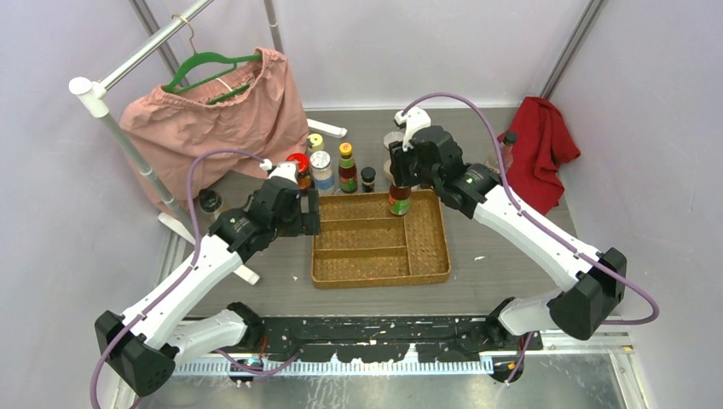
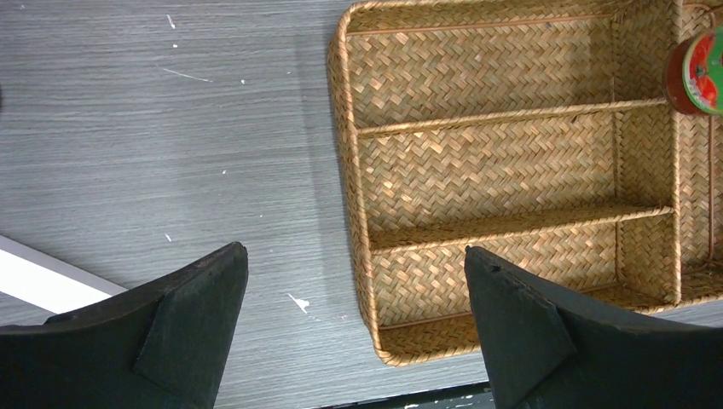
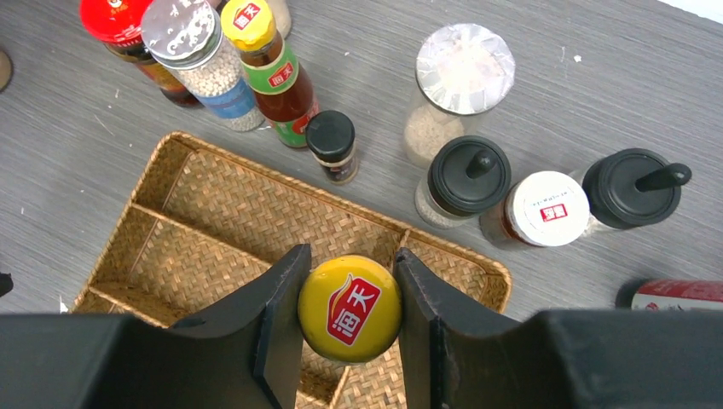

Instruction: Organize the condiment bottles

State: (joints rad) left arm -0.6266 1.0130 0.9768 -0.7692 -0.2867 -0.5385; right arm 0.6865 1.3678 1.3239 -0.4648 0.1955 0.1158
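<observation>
Bottle [image 3: 349, 311] pinched at cap by right gripper [image 3: 351, 259], at tray's [image 3: 213, 213] far-right corner | left gripper [image 2: 354, 256] spread over tray's left edge

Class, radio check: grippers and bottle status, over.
Left gripper open, empty. Right gripper shut on yellow-capped sauce bottle, over tan woven tray. Nothing blocking.

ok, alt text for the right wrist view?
The right gripper is shut on a yellow-capped bottle over the woven tray. Beyond the tray a silver-lidded shaker and a white-lidded jar stand on the grey table, among others.
</observation>
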